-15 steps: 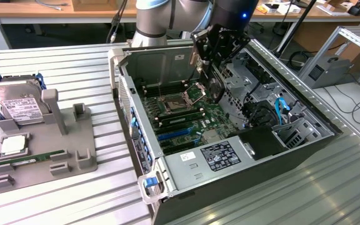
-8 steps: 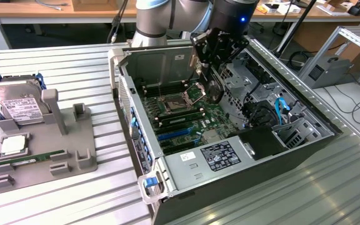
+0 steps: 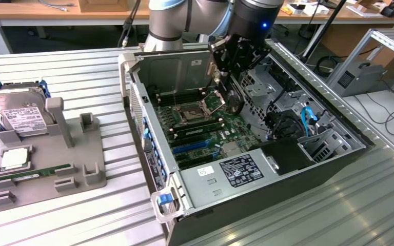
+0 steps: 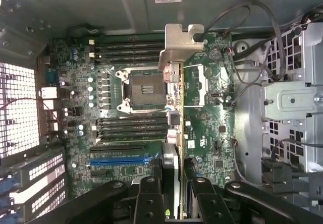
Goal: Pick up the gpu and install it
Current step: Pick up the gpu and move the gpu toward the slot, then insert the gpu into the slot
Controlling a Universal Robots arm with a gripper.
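The gripper (image 4: pixel 174 196) has its jaws clamped on the near end of the gpu (image 4: pixel 175 108), so the picking up is done. The card hangs above the motherboard (image 4: pixel 212 133), over the middle of it, and as far as I can judge does not touch it. Its long axis runs straight out from the fingers, parallel to the motherboard, with the silver bracket (image 4: pixel 179 45) at the far end. The blue slot (image 4: pixel 118 160) on the motherboard is still free, so the installing is left.

Wooden desks (image 3: pixel 60 13) stand behind the slatted metal table (image 3: pixel 307 225).
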